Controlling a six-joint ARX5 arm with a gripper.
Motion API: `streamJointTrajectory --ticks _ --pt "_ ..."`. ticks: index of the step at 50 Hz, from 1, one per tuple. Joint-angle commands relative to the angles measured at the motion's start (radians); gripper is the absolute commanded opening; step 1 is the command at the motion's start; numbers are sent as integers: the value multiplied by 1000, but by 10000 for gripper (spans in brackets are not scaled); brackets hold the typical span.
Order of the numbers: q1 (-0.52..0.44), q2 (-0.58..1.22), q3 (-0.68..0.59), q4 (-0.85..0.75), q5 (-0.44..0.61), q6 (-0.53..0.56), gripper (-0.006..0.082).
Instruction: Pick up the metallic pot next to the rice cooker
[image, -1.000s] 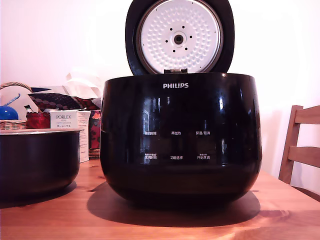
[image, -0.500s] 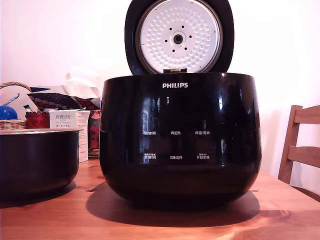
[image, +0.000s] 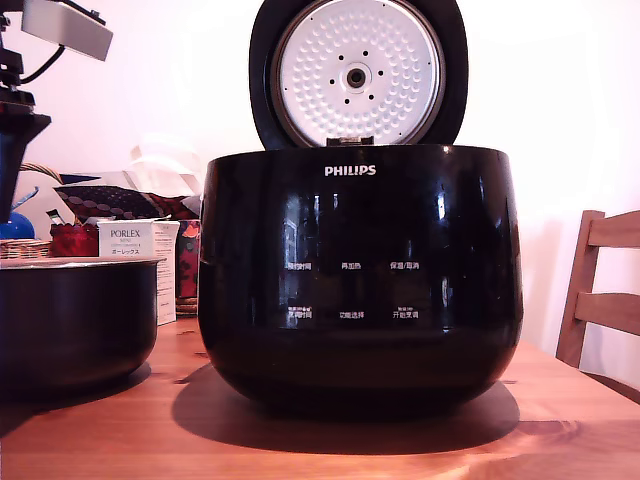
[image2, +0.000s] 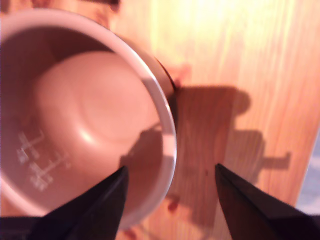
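Observation:
The metallic pot (image: 75, 320) stands on the wooden table at the exterior view's left, dark with a thin pale rim. Beside it is the big glossy black PHILIPS rice cooker (image: 360, 280), its round lid (image: 358, 72) raised. My arm (image: 12, 140) hangs above the pot at that view's left edge, with the wrist camera (image: 65, 27) on top. The wrist view looks down into the pot (image2: 85, 115), which has measuring marks inside. My gripper (image2: 170, 170) is open above the rim. One finger (image2: 107, 205) is over the pot's inside, the other (image2: 245, 210) over the table.
Behind the pot are a white PORLEX box (image: 135, 255), a red tin (image: 75, 240), a wicker basket (image: 25, 245) with something blue in it, and patterned cloth. A wooden chair (image: 600, 295) stands at the exterior view's right. Bare table (image2: 240, 75) lies beside the pot.
My arm and its camera have come into the exterior view at the upper left, above the pot. The pot and the rice cooker have not moved.

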Motion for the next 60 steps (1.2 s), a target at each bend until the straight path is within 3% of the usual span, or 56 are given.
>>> streamJointTrajectory --ticks 1,39,47,55,60 --pt "5 24 0 14 16 6 507" --pt "10 213 0 92 66 5 489" --pt "11 212 0 91 65 5 342" --pt "10 212 0 83 65 5 79" --pt "10 212 0 64 64 5 -18"
